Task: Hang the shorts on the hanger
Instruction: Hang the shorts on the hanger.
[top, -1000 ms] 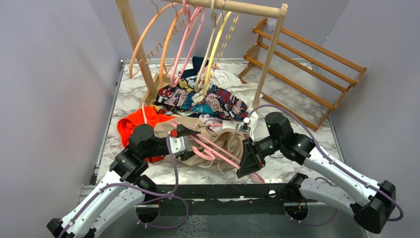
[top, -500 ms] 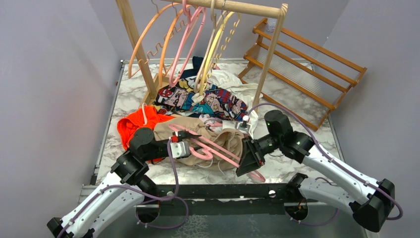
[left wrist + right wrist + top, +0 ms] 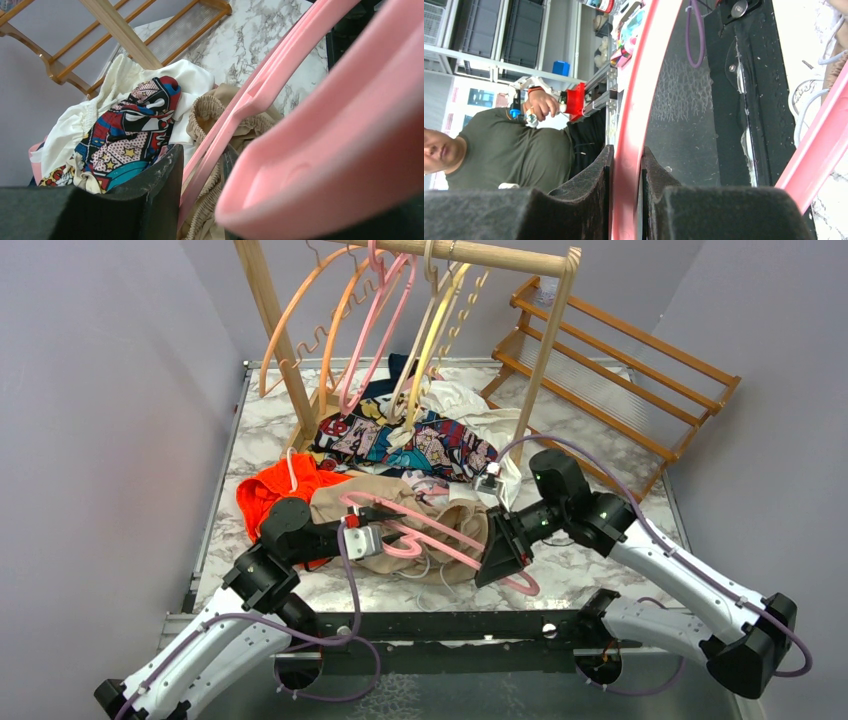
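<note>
One marble tabletop [image 3: 262, 425] carries everything. At its rear stands one wooden rack [image 3: 470, 254]. Five hangers [image 3: 375, 330] hang from its rail as far as I can count: two orange, one pink, one tan and one yellow. They overlap, so the count is not certain. One slatted wooden shelf [image 3: 620, 370] leans at the rear right corner.

Two arms reach in from the near edge toward the middle.

Four garments lie in a loose heap between the rack and the arms. A comic-print cloth [image 3: 420, 445] lies under the rack, with a white garment [image 3: 470, 405] behind and right of it. An orange garment [image 3: 275, 490] lies at the left. The tan shorts [image 3: 330, 505] are bunched nearest the arms, touching the orange garment and the comic-print cloth. Their gathered waistband faces the left wrist camera.

One more pink hanger [image 3: 325, 150] is held slantwise above the shorts. Its long bar runs from the far left down to the near right, with the hook end toward the left arm.

The right fingers [image 3: 601, 200] are clamped together on the hanger's thin rim at its near right end. The left fingers [image 3: 155, 195] sit on either side of the hanger's hook end. The pink plastic fills much of the gap between them. I cannot tell whether they press on it.
</note>
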Controlling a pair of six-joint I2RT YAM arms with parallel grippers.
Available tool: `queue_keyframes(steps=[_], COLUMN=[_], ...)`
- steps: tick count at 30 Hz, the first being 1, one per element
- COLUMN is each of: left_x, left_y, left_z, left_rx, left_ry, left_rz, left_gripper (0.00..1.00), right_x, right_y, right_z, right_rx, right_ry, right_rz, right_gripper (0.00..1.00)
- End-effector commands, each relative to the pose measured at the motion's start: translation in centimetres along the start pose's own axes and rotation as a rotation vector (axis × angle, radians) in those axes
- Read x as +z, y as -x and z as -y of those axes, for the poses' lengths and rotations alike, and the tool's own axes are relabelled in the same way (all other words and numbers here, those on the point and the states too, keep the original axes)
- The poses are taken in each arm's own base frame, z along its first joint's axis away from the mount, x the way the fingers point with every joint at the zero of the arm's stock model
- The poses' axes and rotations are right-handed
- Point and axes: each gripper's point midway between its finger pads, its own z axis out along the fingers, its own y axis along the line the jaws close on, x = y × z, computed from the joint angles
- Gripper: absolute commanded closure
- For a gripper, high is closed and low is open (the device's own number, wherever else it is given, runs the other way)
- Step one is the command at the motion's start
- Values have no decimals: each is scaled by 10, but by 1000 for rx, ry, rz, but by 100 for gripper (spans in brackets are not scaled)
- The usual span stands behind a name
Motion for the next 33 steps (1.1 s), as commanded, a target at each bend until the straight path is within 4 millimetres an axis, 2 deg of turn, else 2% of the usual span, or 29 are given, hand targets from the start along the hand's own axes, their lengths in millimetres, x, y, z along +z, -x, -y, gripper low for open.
queue_keyframes(steps=[1,4,6,8,11,14,16,18,24,30,33], left_x=[3,4,4,3,2,1,0,0,3,8,13], left_y=[-1,-1,-1,0,3,6,7,7,0,3,5], left_z=[14,17,18,21,26,29,32,34,38,31,28], left_rx=[-69,-83,-96,-107,-125,-138,-145,-151,-194,-231,-267], left_ry=[-74,-87,-95,-108,-131,-152,-163,-174,-194,-174,-178], left_rz=[-10,-9,-10,-8,-2,2,3,3,-17,-22,-28], left_gripper=[91,100,100,100,100,100,100,100,100,100,100], right_x=[-3,-6,-7,-8,-11,-16,-21,-25,-31,-28,-27], right_y=[43,52,55,57,57,58,60,63,74,96,111], right_z=[-20,-22,-21,-17,-8,-1,3,8,14,2,-11], right_rx=[-339,-381,-398,-404,-413,-428,-440,-452,-496,-586,-658], right_ry=[6,-25,-46,-80,-145,-209,-261,-314,-390,-381,-353], right_rz=[85,101,104,107,117,135,151,163,190,207,226], right_gripper=[99,99,99,95,75,47,37,31,27,27,28])
